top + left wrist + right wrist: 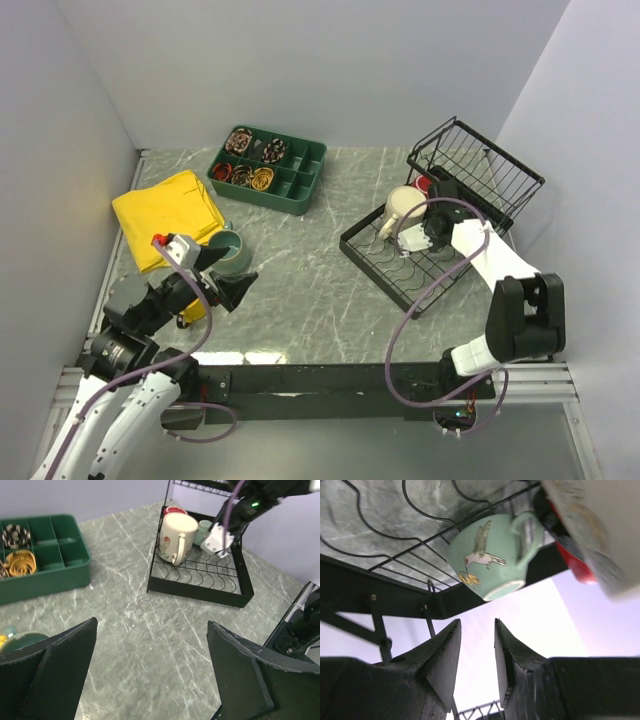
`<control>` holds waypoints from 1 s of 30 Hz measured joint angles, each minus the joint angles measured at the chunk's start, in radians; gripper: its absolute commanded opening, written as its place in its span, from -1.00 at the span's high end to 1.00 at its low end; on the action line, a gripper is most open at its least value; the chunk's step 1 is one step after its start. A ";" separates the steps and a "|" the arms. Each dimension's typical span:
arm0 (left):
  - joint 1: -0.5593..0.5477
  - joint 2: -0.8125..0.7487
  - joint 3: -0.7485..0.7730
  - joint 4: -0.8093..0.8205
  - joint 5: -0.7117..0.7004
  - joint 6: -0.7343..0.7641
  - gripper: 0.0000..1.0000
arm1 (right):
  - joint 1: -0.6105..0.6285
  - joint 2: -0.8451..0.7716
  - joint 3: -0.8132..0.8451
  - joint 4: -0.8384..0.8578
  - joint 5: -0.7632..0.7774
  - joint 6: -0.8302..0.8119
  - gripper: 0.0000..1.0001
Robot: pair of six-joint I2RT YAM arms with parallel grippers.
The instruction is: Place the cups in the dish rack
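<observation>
**Status.** Three cups are in the large black wire dish rack [400, 280], at the right of the overhead view:
- the cream ceramic mug [405, 207], standing on the slotted base;
- the glossy red mug [424, 185], just behind it, toward the raised basket end;
- the small pale teal mug with a bird motif [490, 555], resting tilted on the base wires.

**Right gripper** [477, 650]. Positioned over the rack, just beside the teal mug and apart from it. The jaws are parted by a narrow gap, with nothing between them.

**Left gripper** [228, 278]. At the lower left of the overhead view, with jaws spread wide and nothing in them. The larger grey-green mug [232, 252] stands on the marble-pattern table just beside it, at the edge of the folded yellow cloth [165, 210].

**Step in hand.** The placing of the teal mug appears complete. The grey-green mug is not yet loaded. A yellow mug cannot be identified with certainty.

**Next move (judgement).**
1. Clear the right gripper of the rack wires without knocking the tilted teal mug.
2. Bring the left gripper's wide jaws over the grey-green mug's rim or wall.
3. The rack lies well apart from that mug, so a long carry or a handover is likely.
</observation>
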 measured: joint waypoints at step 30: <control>0.011 0.357 0.085 -0.176 -0.432 -0.396 -0.96 | 0.198 -0.473 0.092 -0.139 -0.951 1.042 0.01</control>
